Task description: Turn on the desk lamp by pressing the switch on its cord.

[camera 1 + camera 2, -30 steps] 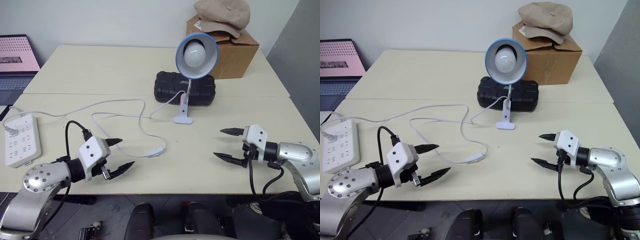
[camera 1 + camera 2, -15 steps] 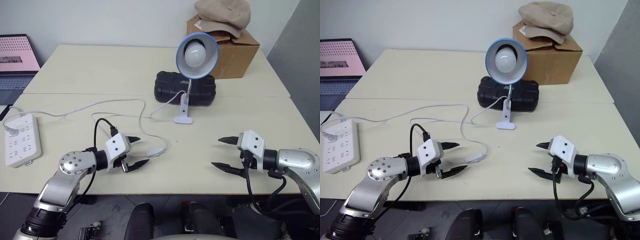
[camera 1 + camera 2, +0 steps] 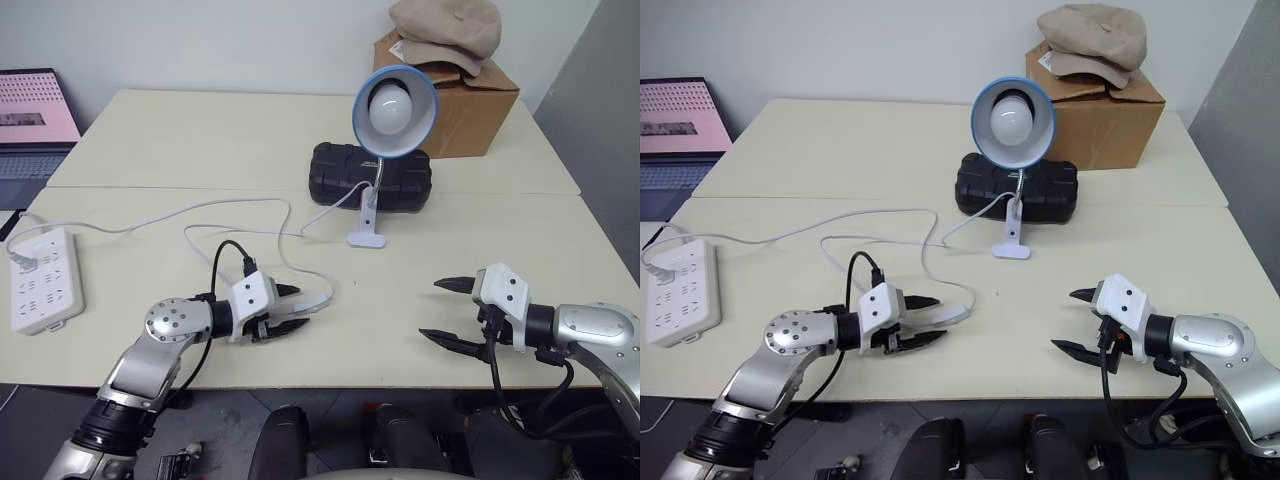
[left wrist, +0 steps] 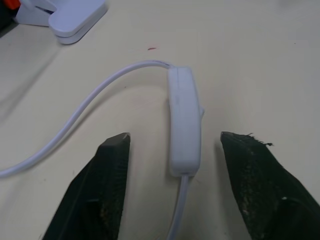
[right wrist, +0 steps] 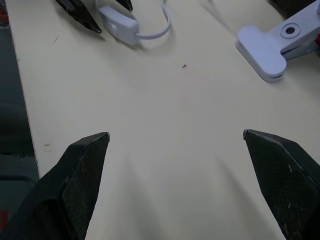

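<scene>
The desk lamp (image 3: 394,108) stands at mid-table, its blue-rimmed shade and white bulb facing me over a white clip base (image 3: 365,238). Its thin white cord (image 3: 240,205) loops toward the near edge. There the slim white switch (image 4: 183,122) lies flat on the table between the two black fingers of my left gripper (image 3: 299,308). The jaws are open, with a small gap on each side of the switch. My right gripper (image 3: 433,310) hovers open over bare table to the right, holding nothing. In the right wrist view the switch (image 5: 119,20) lies beside the left fingers (image 5: 80,14).
A white power strip (image 3: 40,280) lies at the left edge. A black case (image 3: 370,175) sits behind the lamp. A cardboard box (image 3: 465,105) with a tan hat (image 3: 445,30) stands at the back right. A laptop (image 3: 35,120) is at the far left.
My left gripper moved right and down toward the table until its fingers straddled the switch, and they narrowed. The right gripper drew back slightly and stayed open.
</scene>
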Action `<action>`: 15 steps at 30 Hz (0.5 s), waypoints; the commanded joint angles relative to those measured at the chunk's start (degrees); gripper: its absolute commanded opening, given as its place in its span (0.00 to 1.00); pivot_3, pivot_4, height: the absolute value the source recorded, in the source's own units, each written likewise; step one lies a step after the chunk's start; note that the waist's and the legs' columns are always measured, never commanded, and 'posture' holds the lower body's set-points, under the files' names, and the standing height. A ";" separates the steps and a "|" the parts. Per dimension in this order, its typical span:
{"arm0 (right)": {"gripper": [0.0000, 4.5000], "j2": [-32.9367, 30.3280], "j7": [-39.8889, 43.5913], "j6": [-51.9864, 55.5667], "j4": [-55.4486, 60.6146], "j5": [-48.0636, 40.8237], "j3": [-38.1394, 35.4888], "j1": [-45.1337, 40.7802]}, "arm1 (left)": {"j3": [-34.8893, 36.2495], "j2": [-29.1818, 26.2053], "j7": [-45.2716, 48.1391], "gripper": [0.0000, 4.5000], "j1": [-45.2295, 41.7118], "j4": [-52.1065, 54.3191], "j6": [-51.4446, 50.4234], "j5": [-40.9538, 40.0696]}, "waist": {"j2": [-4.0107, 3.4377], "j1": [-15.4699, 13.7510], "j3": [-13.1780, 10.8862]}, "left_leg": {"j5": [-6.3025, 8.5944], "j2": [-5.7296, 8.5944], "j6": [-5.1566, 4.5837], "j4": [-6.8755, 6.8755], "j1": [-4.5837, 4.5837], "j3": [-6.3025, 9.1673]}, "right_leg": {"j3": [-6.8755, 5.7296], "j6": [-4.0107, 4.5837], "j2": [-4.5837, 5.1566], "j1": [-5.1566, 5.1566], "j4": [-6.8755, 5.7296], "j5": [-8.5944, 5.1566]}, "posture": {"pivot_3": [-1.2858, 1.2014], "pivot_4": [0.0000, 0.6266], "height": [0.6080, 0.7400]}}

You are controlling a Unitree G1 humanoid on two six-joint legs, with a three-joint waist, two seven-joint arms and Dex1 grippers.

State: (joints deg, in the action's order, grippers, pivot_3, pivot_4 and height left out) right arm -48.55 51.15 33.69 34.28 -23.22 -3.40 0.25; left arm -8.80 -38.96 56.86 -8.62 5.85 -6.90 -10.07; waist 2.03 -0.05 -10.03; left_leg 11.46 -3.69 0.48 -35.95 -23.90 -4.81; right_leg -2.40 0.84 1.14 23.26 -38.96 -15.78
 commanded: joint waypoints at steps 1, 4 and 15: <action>1.00 -0.83 0.09 -0.09 1.90 -1.06 -1.38 -1.55 | 0.08 0.22 0.08 0.41 0.16 0.86 0.59 0.07 | 0.00 0.00 0.00 | 0.00 0.00 0.00 0.00 0.00 0.00 | -0.01 0.00 0.00 0.00 0.00 0.00 | 0.52 0.24 1.00; 1.00 -0.90 0.16 -0.17 1.93 -1.26 -0.92 -2.23 | -0.06 -0.02 0.40 0.27 0.79 1.15 0.56 0.07 | 0.00 -0.01 0.00 | 0.00 0.01 0.00 0.00 0.00 0.00 | -0.01 0.00 0.00 0.00 0.00 0.00 | 0.52 0.24 1.00; 1.00 2.04 0.40 2.06 0.47 -2.35 5.65 -11.87 | 0.64 -1.48 2.29 0.09 0.31 3.84 -0.40 -0.93 | 0.00 0.14 0.00 | 0.00 0.00 0.00 -0.01 0.01 0.00 | 0.00 0.00 0.00 0.00 -0.01 0.00 | 0.52 0.24 1.00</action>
State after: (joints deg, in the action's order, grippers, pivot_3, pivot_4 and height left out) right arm -47.07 51.20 35.38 34.03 -24.43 1.02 -9.09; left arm -8.77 -39.82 58.43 -7.74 6.57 -7.10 -10.09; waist 2.03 0.09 -10.03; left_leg 11.46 -3.69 0.48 -35.96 -23.90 -4.81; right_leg -2.40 0.84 1.14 23.26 -38.97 -15.78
